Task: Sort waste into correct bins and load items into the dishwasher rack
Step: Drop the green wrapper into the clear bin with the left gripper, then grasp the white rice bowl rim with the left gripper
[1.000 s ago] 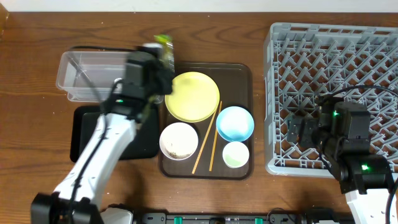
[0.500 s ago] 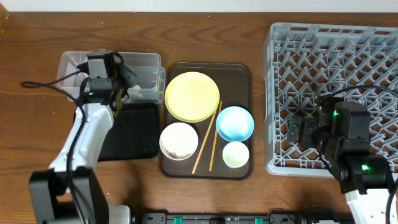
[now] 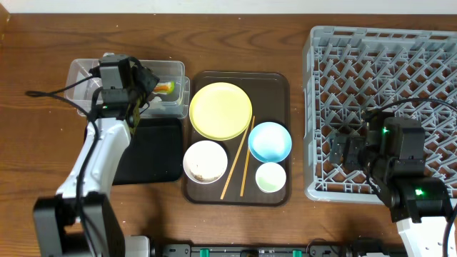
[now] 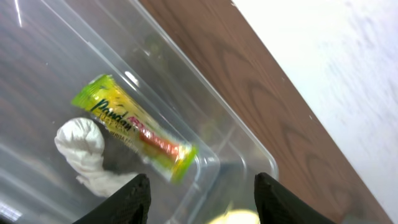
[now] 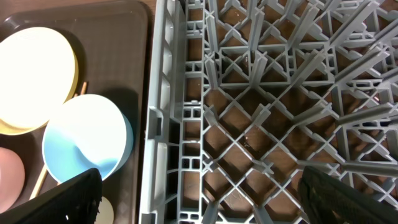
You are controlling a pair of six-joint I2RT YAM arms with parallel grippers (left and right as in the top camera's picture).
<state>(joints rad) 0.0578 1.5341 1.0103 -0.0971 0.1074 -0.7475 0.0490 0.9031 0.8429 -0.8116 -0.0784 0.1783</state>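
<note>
The green-and-yellow wrapper [image 4: 134, 127] lies loose in the clear tub [image 3: 78, 71], beside the crumpled white tissue [image 4: 84, 152]. My left gripper [image 4: 202, 200] hangs open just above them, holding nothing. From overhead the wrapper [image 3: 166, 88] shows at the tub's right end, next to that gripper [image 3: 145, 84]. My right gripper [image 5: 199, 202] is wide open and empty over the grey dishwasher rack [image 5: 249, 93], near its left wall. The yellow plate [image 3: 221, 110], blue bowl [image 3: 270, 141], white bowl [image 3: 206, 160], pale cup [image 3: 270, 177] and chopsticks [image 3: 235, 164] sit on the brown serving tray [image 3: 275, 80].
The shallow black tray [image 3: 153, 153] lies in front of the clear tub, partly under my left arm. The rack [image 3: 385, 43] fills the table's right side, close to the brown tray. The white bowl holds a few small specks.
My left arm swung left from the brown tray to the clear tub with the wrapper. Its jaws then opened and the wrapper dropped into the tub. The right arm stayed still.
</note>
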